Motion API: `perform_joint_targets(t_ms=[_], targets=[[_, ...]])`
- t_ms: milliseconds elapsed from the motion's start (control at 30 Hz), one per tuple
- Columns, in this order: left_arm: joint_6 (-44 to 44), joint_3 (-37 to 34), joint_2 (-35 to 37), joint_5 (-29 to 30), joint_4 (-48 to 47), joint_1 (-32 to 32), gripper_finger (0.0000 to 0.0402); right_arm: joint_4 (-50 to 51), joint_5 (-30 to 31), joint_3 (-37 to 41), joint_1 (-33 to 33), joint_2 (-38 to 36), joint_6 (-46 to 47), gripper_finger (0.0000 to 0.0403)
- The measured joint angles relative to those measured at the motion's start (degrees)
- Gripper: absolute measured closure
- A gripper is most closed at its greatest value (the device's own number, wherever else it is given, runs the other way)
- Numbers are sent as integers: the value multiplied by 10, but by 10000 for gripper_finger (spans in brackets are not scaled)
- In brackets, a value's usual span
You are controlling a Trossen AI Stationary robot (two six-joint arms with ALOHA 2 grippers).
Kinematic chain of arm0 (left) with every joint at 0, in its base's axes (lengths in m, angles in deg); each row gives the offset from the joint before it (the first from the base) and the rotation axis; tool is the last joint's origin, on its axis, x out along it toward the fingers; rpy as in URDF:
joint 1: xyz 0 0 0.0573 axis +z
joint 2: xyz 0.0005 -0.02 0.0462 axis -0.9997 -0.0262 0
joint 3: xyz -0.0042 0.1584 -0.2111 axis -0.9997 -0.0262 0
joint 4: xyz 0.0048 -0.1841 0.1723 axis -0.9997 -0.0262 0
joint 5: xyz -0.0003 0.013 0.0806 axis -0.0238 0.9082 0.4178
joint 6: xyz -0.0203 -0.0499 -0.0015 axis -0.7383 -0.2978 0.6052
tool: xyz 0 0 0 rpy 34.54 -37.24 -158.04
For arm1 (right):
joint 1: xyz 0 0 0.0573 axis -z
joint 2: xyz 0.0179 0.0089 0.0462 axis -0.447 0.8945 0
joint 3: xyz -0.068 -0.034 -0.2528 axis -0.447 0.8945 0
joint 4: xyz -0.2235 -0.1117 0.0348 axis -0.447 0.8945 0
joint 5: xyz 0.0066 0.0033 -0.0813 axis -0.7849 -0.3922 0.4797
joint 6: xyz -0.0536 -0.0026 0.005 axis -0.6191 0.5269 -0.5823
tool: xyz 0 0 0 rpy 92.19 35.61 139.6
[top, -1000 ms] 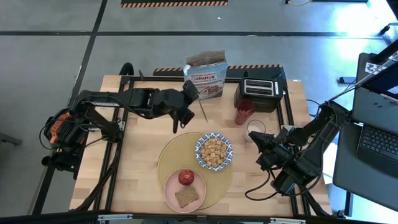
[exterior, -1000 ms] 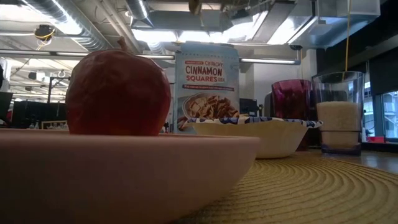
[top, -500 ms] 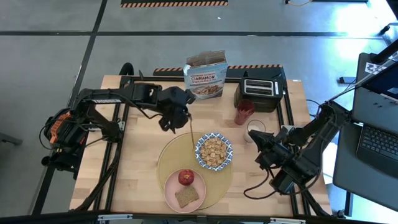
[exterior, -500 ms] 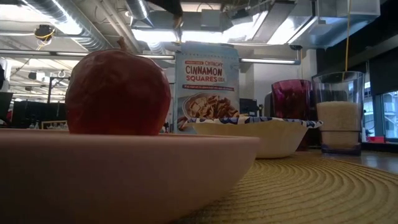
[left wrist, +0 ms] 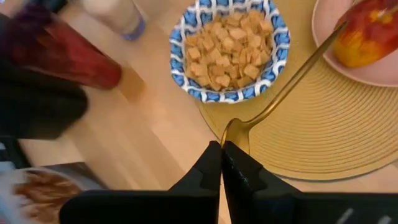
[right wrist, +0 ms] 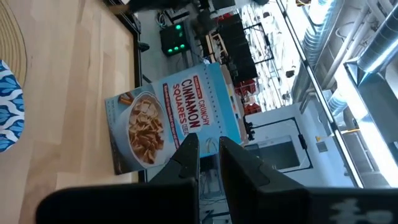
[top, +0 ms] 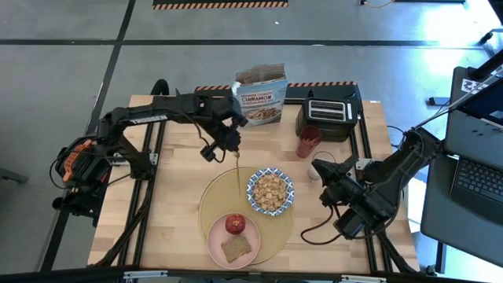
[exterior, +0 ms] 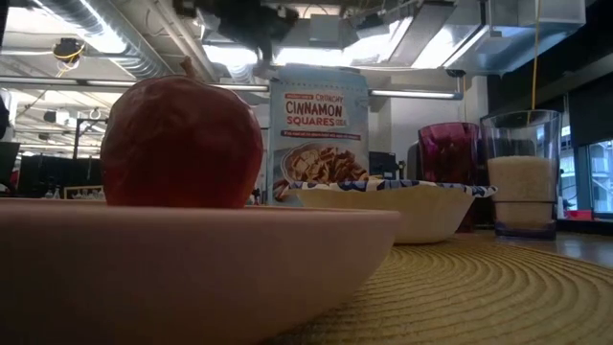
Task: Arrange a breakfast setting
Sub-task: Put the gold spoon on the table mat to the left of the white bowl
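The left gripper [top: 233,146] is clamped shut on the bowl end of a gold spoon [left wrist: 283,87], which hangs handle-down over the back edge of the placemat [top: 216,198], just beside the cereal bowl [top: 271,191]. The step in hand appears to be placing the spoon; the next move calls for lowering it flat onto the mat between bowl and mat edge without striking the bowl rim.

The plate [top: 216,240] carries the apple [top: 235,224] and toast [top: 236,248] at the front. The milk glass [exterior: 520,172] and red cup [top: 308,142] stand off the mat. Cereal box [top: 260,97] and toaster [top: 328,114] stand behind, clear of the path. The right gripper [top: 330,189] waits near the glass, fingers nearly closed and empty.
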Motion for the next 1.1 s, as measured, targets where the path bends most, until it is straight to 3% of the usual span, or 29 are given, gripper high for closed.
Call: perform_joint_targets(t_ms=[200,600,867,1100], targets=[[13,-108,-1,-52,99,24,401,0,-1,0,0,0,0,370],[30,-263,-1,-75,253,58,401,0,0,0,0,0,0,370],[46,-287,-1,-134,300,69,401,0,5,0,0,0,0,370],[47,-287,-2,-127,334,67,401,-1,5,0,1,0,0,370]])
